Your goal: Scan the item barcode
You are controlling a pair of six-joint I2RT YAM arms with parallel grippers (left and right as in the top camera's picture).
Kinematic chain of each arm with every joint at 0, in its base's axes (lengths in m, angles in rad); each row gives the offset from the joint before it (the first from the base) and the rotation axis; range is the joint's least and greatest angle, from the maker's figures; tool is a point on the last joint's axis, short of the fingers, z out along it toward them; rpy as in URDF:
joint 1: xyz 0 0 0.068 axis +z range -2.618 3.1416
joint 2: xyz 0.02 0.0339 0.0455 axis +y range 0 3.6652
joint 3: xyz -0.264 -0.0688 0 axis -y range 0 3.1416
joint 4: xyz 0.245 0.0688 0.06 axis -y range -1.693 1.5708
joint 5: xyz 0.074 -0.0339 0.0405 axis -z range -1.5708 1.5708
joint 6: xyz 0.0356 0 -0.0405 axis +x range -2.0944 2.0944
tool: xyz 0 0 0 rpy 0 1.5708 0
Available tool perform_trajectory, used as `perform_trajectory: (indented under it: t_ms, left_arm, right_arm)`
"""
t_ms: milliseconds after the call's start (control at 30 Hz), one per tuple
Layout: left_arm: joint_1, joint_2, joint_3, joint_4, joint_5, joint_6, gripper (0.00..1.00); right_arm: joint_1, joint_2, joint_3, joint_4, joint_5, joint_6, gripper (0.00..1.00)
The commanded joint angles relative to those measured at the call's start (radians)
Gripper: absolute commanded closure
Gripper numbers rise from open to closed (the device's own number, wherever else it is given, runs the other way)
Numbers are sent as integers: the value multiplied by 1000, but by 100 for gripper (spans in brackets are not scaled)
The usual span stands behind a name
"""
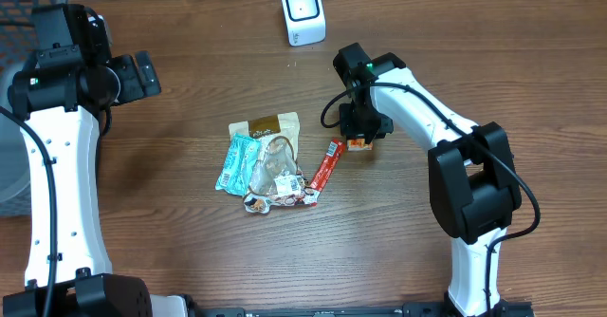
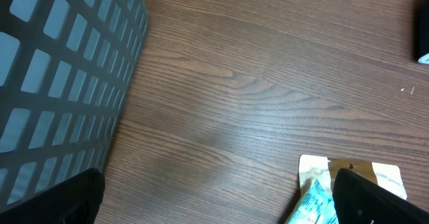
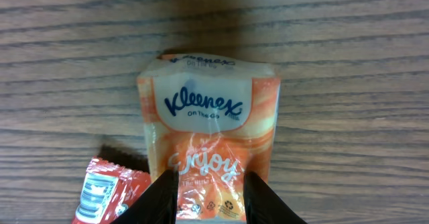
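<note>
An orange Kleenex tissue pack (image 3: 208,117) lies lengthwise under my right gripper (image 3: 211,194), whose two black fingers sit over its near end. In the overhead view only a corner of the pack (image 1: 358,145) shows beneath that gripper (image 1: 363,127), just right of the item pile. The white scanner (image 1: 303,11) stands at the table's far edge, well apart from the pack. My left gripper (image 1: 142,75) hovers open at the far left, holding nothing; its fingertips (image 2: 64,200) frame bare wood.
A red snack bar (image 1: 325,165) lies right beside the pack and shows too as a red wrapper (image 3: 100,194). The pile holds a cream packet (image 1: 266,125), a teal packet (image 1: 237,160) and a clear bag (image 1: 275,170). A grey mesh basket (image 2: 60,70) stands far left.
</note>
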Motion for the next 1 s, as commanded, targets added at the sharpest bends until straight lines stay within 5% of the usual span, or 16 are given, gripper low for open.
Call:
perform_trajectory:
  t_ms: [0, 333, 733, 967]
  left_arm:
    - [-7, 6, 11, 2, 8, -13, 0]
    - [-7, 6, 11, 2, 8, -13, 0]
    - [-7, 6, 11, 2, 8, -13, 0]
    - [-7, 6, 11, 2, 8, -13, 0]
  right_arm:
    - [-3, -30, -27, 14, 11, 16, 67]
    - [-3, -30, -135, 104, 7, 19, 61]
    - [-12, -32, 122, -72, -1, 15, 51]
    - [-13, -31, 130, -76, -8, 15, 54]
